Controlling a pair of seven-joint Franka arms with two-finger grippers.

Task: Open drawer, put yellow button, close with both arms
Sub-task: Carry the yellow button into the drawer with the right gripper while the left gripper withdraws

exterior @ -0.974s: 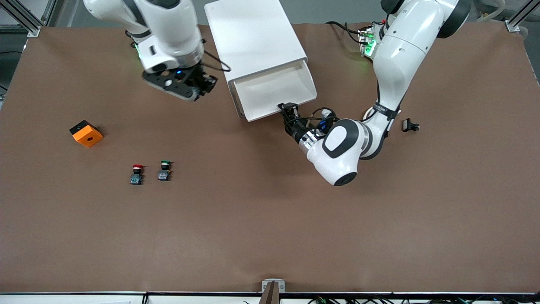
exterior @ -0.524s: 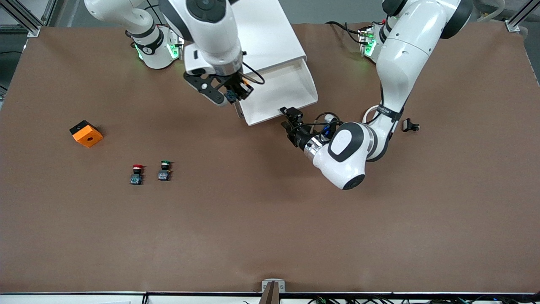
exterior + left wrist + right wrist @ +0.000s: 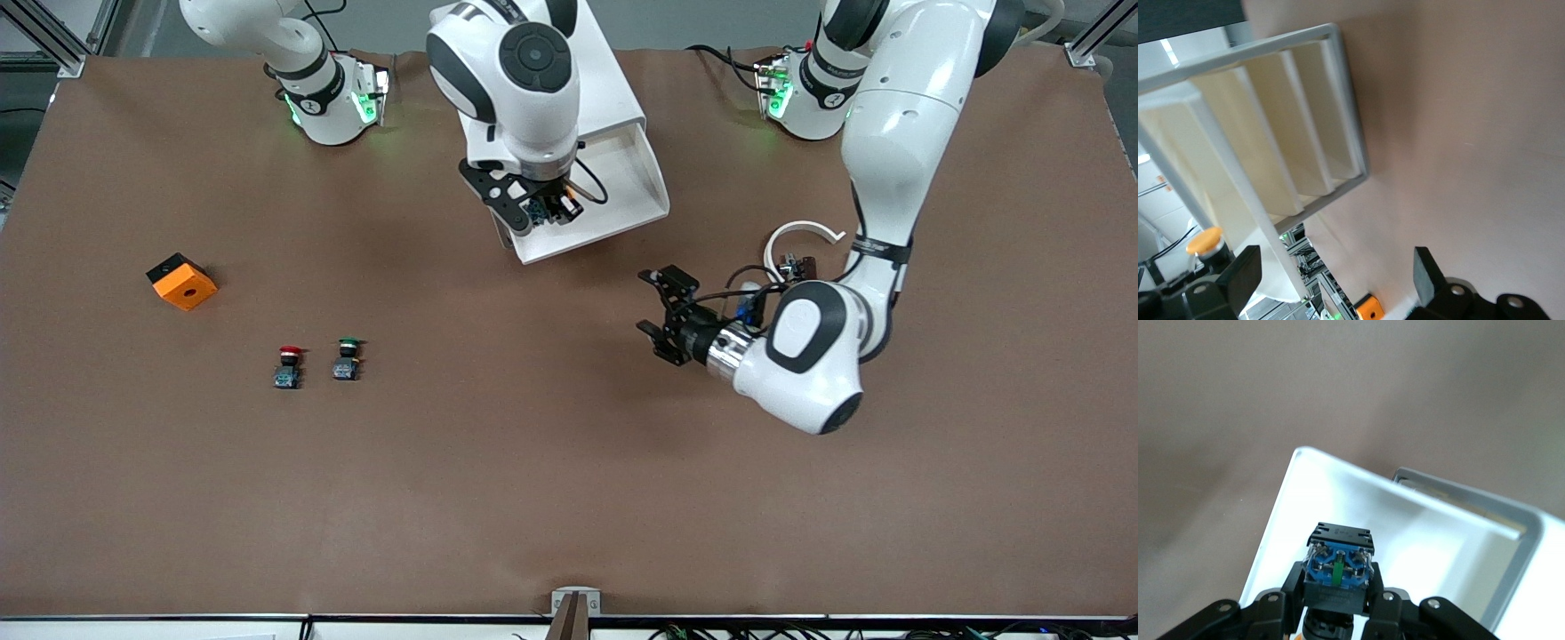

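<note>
Brown table point(image 3: 533, 498) held the open drawer point(image 3: 622, 209). Right gripper point(image 3: 544, 210) hung over it, pinching the yellow button point(image 3: 1338, 572); letting go seemed next. Left gripper point(image 3: 662, 317) waited wide open, holding nothing, over bare table.

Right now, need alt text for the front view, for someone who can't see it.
The right gripper, shut on the yellow button, hangs over the open drawer of the white cabinet. The left gripper is open above the brown table, nearer the camera than the drawer. A red button, green button and orange block sit toward the right arm's end.

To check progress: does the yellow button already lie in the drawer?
No, the right gripper holds the yellow button above the open drawer.
</note>
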